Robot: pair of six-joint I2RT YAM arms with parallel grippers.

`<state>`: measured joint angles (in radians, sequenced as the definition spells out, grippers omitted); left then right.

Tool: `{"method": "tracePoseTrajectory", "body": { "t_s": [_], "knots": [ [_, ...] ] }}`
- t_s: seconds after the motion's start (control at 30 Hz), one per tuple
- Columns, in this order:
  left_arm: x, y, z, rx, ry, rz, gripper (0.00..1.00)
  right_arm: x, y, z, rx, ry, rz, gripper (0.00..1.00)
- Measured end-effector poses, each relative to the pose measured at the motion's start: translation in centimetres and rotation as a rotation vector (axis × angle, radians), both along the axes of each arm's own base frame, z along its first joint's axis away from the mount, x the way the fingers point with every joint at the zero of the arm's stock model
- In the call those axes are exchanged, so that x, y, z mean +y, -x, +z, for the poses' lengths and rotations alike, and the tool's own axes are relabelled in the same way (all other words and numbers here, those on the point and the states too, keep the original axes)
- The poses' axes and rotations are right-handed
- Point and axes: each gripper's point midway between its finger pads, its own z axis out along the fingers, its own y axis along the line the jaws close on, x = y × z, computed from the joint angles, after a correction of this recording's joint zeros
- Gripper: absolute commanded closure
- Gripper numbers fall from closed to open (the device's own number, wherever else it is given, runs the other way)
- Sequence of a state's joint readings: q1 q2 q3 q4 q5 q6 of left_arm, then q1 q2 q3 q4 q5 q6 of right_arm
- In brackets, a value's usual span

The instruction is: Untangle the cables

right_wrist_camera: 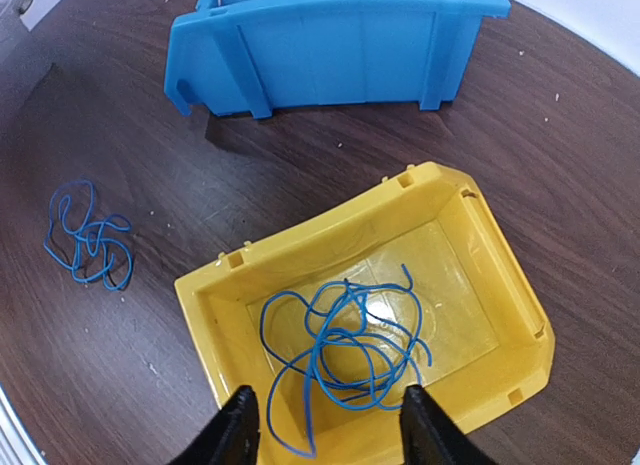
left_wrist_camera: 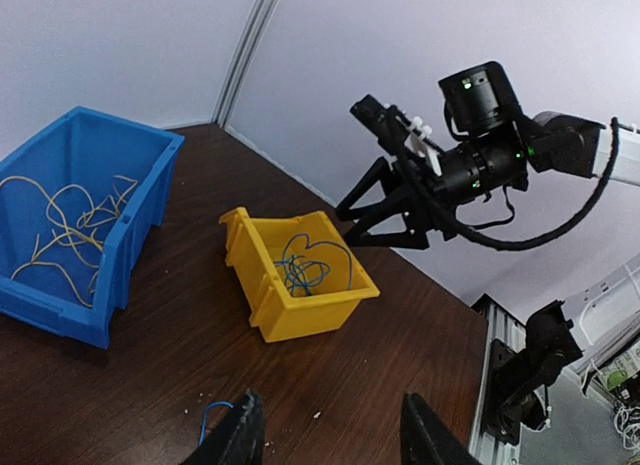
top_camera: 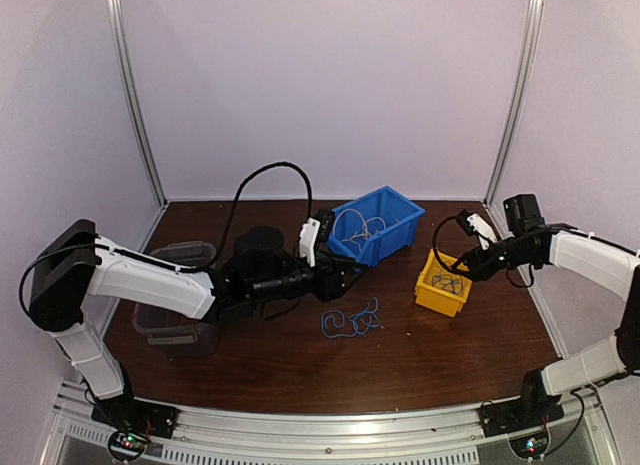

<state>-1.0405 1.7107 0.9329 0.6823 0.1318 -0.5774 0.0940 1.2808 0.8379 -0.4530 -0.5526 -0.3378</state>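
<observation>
Two arms are seen over a dark wooden table (top_camera: 300,375): the left arm (top_camera: 150,285) is stretched from the lower left toward the centre of the top view, and the right arm (top_camera: 590,260) is bent in from the right edge. A blue bin (top_camera: 385,225) is placed at upper centre. A clear tub (top_camera: 170,325) is seen at the left, partly hidden by the left arm. A yellow bin (top_camera: 440,293) is set right of centre, apart from the blue bin.

Pale yellow cables (left_wrist_camera: 70,220) are looped loosely inside the blue bin. A blue cable (right_wrist_camera: 345,345) is heaped in the yellow bin. A blue tangle (top_camera: 350,322) is found on the bare table at the centre of the top view, below the blue bin and well apart from the yellow bin.

The left gripper (left_wrist_camera: 330,430) is held at the bottom edge of its view with fingers spread and nothing between them. The right gripper (right_wrist_camera: 335,425) is poised over the yellow bin's near wall, fingers parted, nothing clamped
</observation>
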Motion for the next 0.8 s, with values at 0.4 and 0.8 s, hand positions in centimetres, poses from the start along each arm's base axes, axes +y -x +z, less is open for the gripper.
{"method": "tracePoseTrajectory", "body": {
  "t_s": [0.4,0.8],
  "knots": [
    [1.4,-2.4,-5.1,0.096,-0.274,0.133,0.5,1.8,0.0,6.0,-0.168,-0.023,0.064,0.5],
    [3.6,-2.9,-9.1,0.164,-0.397,0.172,0.64,12.3,2.7,0.5,-0.02,-0.011,0.433,0.61]
  ]
}}
